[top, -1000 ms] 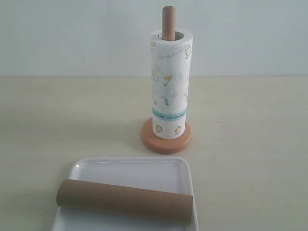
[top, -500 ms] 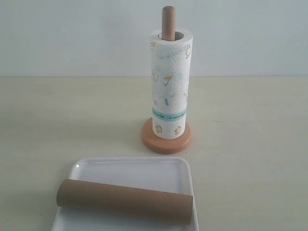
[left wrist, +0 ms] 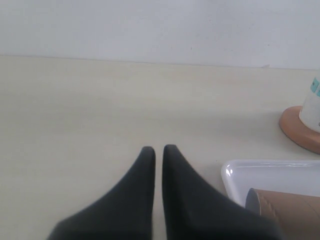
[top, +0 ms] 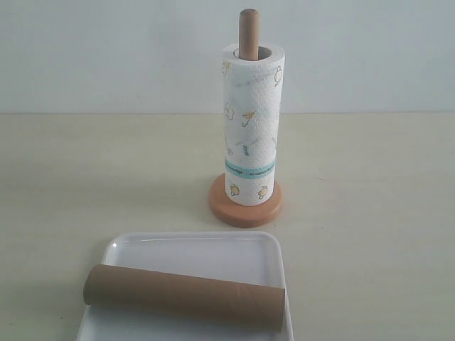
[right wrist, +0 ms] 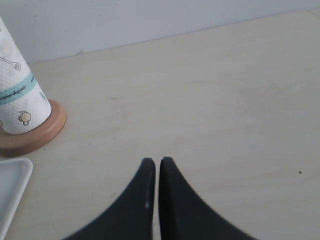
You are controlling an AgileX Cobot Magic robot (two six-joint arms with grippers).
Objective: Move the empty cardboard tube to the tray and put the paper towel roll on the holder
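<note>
The empty cardboard tube (top: 185, 295) lies lengthwise across the white tray (top: 192, 250) at the front of the table; its open end (left wrist: 260, 204) shows in the left wrist view beside the tray corner (left wrist: 235, 175). The paper towel roll (top: 252, 128) stands upright on the wooden holder (top: 245, 206), whose rod tip (top: 248, 32) sticks out above it. My left gripper (left wrist: 158, 149) is shut and empty over bare table, beside the tray. My right gripper (right wrist: 156, 161) is shut and empty, apart from the holder base (right wrist: 35, 137) and the roll (right wrist: 17, 100). Neither gripper shows in the exterior view.
A pale wall rises behind the beige table (top: 370, 185). The tray's near edge runs out of the bottom of the exterior view.
</note>
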